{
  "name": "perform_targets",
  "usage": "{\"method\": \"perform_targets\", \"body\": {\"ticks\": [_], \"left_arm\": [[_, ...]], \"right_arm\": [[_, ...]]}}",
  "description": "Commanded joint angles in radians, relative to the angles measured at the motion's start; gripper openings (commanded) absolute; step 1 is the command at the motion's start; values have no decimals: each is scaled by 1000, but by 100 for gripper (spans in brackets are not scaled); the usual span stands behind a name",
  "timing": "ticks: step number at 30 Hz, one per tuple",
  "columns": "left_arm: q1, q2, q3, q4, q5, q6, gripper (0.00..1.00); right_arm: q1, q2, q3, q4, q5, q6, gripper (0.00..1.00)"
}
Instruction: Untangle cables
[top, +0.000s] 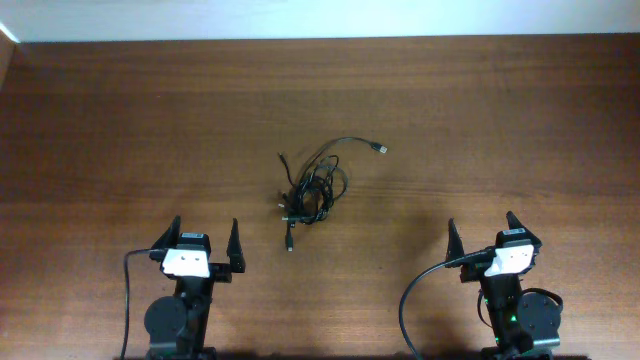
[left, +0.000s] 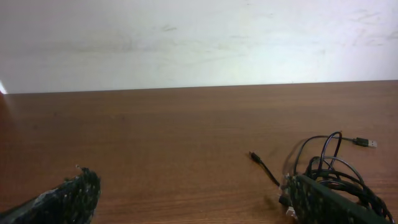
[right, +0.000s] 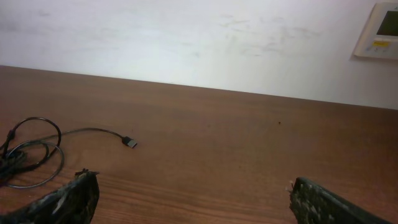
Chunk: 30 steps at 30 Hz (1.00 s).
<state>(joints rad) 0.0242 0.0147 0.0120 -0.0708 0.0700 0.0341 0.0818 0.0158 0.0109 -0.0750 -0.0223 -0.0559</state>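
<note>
The cables (top: 313, 190) lie in one loose knot near the middle of the desk (top: 520, 110), at about 2 o'clock from the left gripper (top: 206, 232) and 10 o'clock from the right gripper (top: 481, 228). Both grippers sit back at the near edge, jaws spread wide and empty, well apart from the knot. That looks like a ready stance, and I judge that no untangling has begun.

The cords are thin, black and limp, coiled into overlapping loops that cross each other at the core. From the knot one strand arcs out toward 2 o'clock and ends in a silver plug (top: 381, 149). A short tail points to 6 o'clock and another to 11 o'clock. These free ends are probably the easiest places to grip, since they stand clear of the crossings.

In the left wrist view the loops (left: 329, 163) rise a little off the surface just behind its right finger (left: 323, 200), so the cords have some spring. The right wrist view shows only the outer loops (right: 34, 152) at its left edge.

The desk is smooth brown wood grain with a dull sheen, and behind it is a plain pale wall (right: 186, 37).
</note>
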Motion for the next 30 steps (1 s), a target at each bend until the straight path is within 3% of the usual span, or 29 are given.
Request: {"method": "perform_targets", "body": {"ticks": [1, 30], "left_arm": [[-6, -10, -3, -6, -11, 12, 99], [-6, -10, 9, 19, -11, 13, 99]], "right_arm": [[-5, -8, -5, -4, 8, 3, 99], [-4, -8, -4, 4, -34, 3, 99]]}}
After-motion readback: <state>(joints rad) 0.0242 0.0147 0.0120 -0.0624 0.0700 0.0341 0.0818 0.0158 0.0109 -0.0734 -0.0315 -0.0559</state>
